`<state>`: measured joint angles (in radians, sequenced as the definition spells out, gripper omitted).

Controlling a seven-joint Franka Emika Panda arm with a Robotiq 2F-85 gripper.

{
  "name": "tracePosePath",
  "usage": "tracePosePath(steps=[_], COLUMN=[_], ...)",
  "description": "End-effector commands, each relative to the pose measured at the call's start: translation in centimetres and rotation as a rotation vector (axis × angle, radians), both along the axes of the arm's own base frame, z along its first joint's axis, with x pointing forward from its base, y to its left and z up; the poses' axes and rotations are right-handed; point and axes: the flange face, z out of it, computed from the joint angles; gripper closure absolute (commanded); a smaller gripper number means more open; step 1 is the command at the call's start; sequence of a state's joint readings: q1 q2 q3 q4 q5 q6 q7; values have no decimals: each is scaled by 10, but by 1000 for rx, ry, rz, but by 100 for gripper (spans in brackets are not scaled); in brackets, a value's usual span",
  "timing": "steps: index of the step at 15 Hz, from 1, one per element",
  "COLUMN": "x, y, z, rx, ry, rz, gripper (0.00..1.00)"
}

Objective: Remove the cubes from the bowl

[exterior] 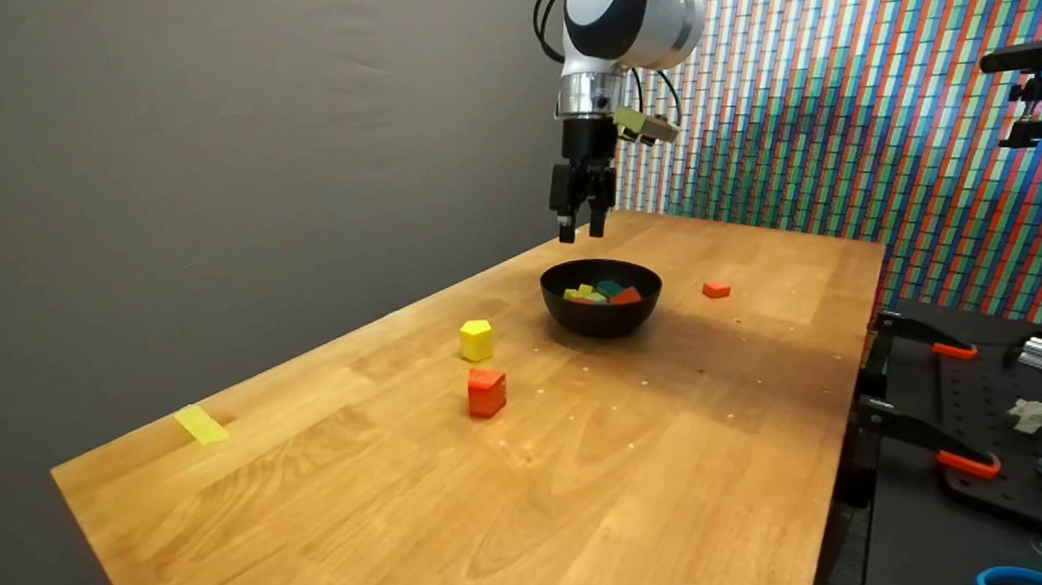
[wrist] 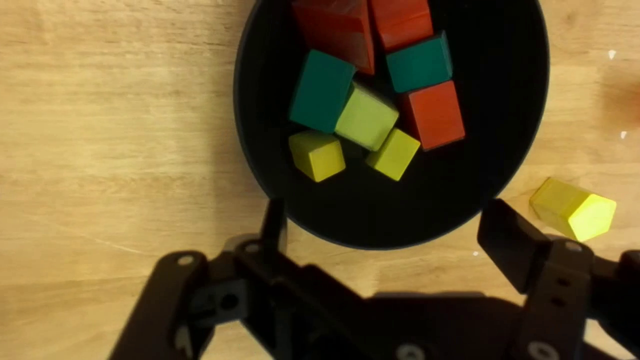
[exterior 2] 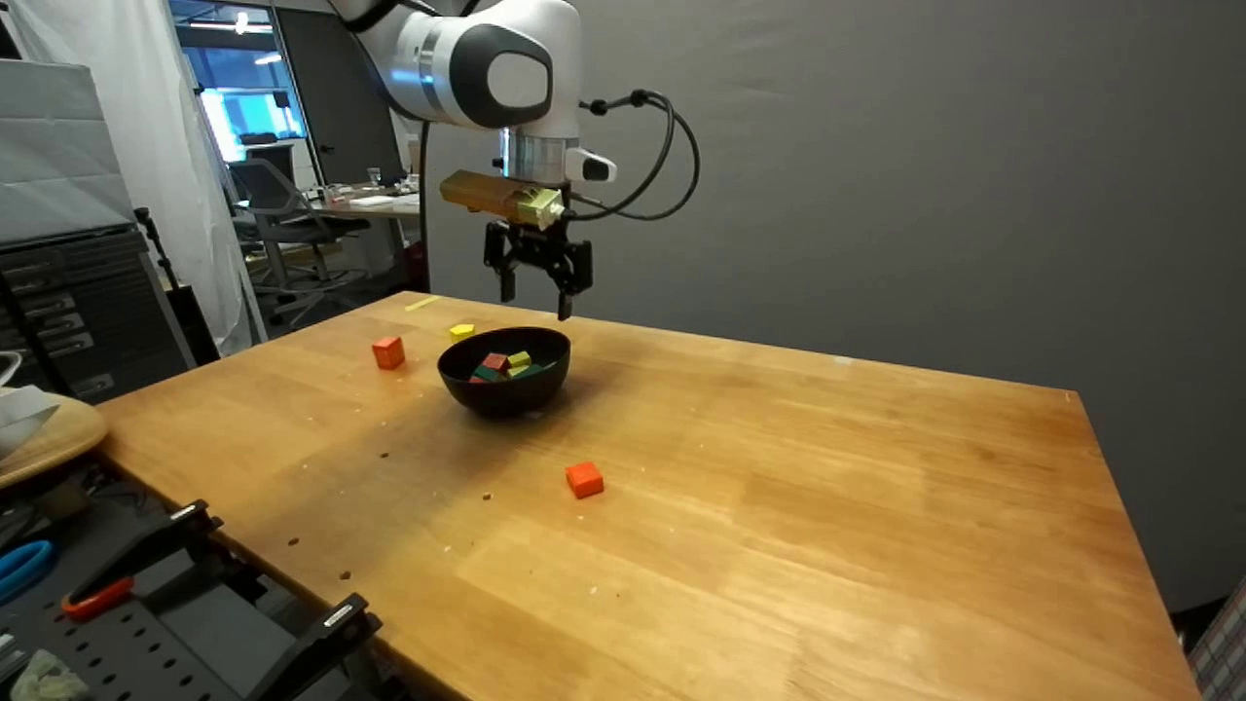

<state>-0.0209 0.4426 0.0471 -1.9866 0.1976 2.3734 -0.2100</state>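
Wrist view: black two-fingered gripper (wrist: 383, 215) gapes wide, empty, above red, yellow and green blocks (wrist: 367, 118) in round black bowl (wrist: 500, 105).

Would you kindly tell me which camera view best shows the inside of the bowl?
The wrist view: it looks down into the bowl, showing the blocks from above, though the picture crops the bowl. Both exterior views show it whole but obliquely, so its near side hides part of the inside.
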Motion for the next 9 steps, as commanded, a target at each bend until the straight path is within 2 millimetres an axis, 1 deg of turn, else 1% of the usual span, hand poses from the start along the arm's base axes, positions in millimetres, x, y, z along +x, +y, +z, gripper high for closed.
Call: tracePosePath(steps=[1, 2, 3, 4, 5, 6, 7, 8, 9], x=[11, 9, 7, 4, 0, -3, -7, -11, -14], y=[-6, -6, -4, -2, 1, 4, 6, 7, 8], z=[-7, -9, -11, -13, -15, -17, -20, -23, -25], rx=[-25, -27, -29, -26, -20, -16, -13, -12, -18], ry=[57, 68, 80, 97, 115, 130, 149, 165, 173], rz=[13, 13, 12, 12, 11, 9, 5, -2, -13], gripper=[7, 11, 21, 27, 39, 43, 41, 42, 38])
